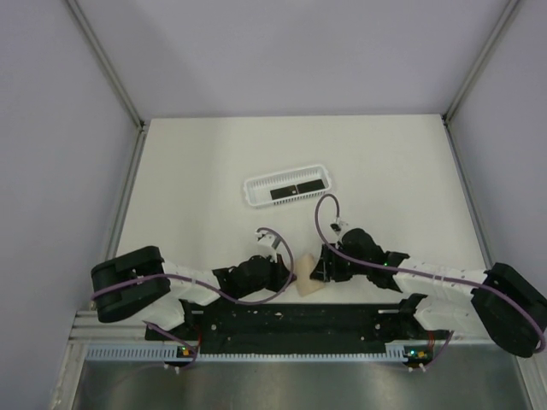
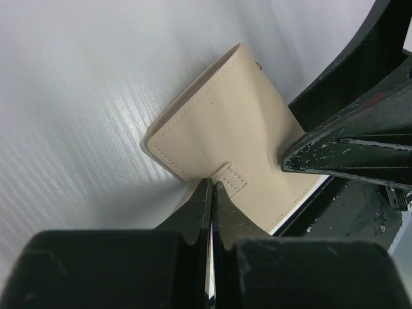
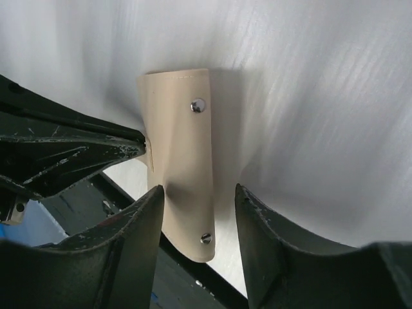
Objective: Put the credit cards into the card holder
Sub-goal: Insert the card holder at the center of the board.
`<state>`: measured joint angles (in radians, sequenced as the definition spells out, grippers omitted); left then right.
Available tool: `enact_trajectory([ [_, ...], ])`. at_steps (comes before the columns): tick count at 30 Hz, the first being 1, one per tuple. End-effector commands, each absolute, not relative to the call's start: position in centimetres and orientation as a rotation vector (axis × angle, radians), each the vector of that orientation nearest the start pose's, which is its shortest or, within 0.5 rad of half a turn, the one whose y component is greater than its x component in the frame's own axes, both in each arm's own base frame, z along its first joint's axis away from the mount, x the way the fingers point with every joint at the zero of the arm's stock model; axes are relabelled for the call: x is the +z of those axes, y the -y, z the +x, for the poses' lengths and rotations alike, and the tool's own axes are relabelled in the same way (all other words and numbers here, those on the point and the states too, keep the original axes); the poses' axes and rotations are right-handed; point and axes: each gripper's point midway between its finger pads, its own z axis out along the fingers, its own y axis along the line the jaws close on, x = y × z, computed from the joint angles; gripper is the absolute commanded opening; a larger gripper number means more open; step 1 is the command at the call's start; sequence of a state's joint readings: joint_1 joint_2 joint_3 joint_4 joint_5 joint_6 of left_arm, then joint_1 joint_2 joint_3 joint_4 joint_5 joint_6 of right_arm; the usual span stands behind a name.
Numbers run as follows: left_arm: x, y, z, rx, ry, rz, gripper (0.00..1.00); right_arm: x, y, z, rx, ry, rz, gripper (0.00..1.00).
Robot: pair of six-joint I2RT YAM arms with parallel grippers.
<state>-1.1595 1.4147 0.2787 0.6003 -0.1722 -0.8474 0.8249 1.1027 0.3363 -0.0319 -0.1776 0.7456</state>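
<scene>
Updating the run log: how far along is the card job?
Done: nothing. Both credit cards lie in the white basket. In hand: the left gripper pinches the card holder by the edge near its tab, and the right gripper straddles it, jaws open. Left: open the holder, fetch each card, slide it in.

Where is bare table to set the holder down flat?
Bare: table left of the white basket, right of it, and beyond it. Crowded: near centre, where left tool and right tool meet at the card holder.
</scene>
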Motion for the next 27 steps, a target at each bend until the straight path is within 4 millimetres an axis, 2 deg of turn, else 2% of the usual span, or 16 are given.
enact_trajectory([
  [1,-1.2,28.8,11.7,-0.898,-2.383,0.28,0.0,4.0,-25.9,14.3,1.146,-2.435,-0.186,0.44],
  [6,-1.4,28.9,11.7,-0.9,-2.385,0.275,0.0,5.7,-26.7,14.5,1.244,-2.307,-0.217,0.27],
  [10,-0.8,29.3,12.3,-0.889,-2.361,0.274,0.0,7.6,-26.6,15.0,1.21,-2.257,-0.267,0.03],
  [11,-0.6,29.1,12.6,-0.86,-2.364,0.264,0.0,7.4,-25.8,15.1,1.141,-2.296,-0.262,0.0],
  [12,-0.1,29.2,13.0,-0.843,-2.355,0.256,0.0,8.3,-25.4,16.1,1.078,-2.266,-0.243,0.0],
  [15,1.8,28.8,14.4,-0.771,-2.313,0.234,0.01,9.4,-21.9,17.7,0.802,-2.302,-0.169,0.0],
  [17,3.6,28.6,15.1,-0.75,-2.271,0.221,0.05,9.8,-19.6,18.8,0.612,-2.33,-0.125,0.0],
  [19,5.0,28.2,15.7,-0.728,-2.238,0.21,0.1,10.4,-18.2,19.7,0.451,-2.379,-0.095,0.0],
  [20,5.7,28.0,15.9,-0.721,-2.221,0.205,0.12,10.0,-17.4,19.7,0.359,-2.425,-0.092,0.0],
  [22,6.7,27.5,16.3,-0.701,-2.196,0.196,0.13,10.1,-16.4,19.8,0.175,-2.461,-0.103,0.0],
  [25,7.3,26.9,16.4,-0.692,-2.186,0.183,0.14,11.5,-15.9,20.2,-0.082,-2.406,-0.152,0.0],
  [27,7.2,26.6,16.3,-0.691,-2.187,0.172,0.14,11.7,-16.9,20.2,-0.127,-2.413,-0.208,0.0],
])
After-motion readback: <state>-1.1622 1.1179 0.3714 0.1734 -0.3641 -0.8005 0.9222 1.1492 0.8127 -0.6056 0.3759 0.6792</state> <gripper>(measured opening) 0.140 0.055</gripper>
